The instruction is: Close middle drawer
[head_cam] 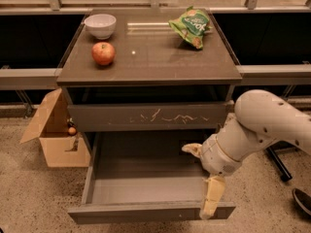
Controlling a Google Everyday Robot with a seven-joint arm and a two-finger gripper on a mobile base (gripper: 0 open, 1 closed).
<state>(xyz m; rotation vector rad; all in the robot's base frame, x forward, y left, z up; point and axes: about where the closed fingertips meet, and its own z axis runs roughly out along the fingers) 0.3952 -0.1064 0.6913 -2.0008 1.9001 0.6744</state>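
The middle drawer (146, 178) is pulled far out of the cabinet, its grey inner tray bare and its plain front panel (146, 211) nearest the camera. Above it sits the grey drawer front with whitish scratches (148, 116), pushed in. My gripper (202, 176) hangs over the drawer's right side, open. One cream finger (192, 149) points left over the tray. The other finger (212, 203) points down and overlaps the right end of the front panel. The white arm (272, 125) comes in from the right.
On the cabinet top stand a white bowl (100, 25), a red apple (103, 53) and a green chip bag (190, 27). An open cardboard box (53, 135) stands on the floor at the left. A dark stand leg (278, 163) lies at the right.
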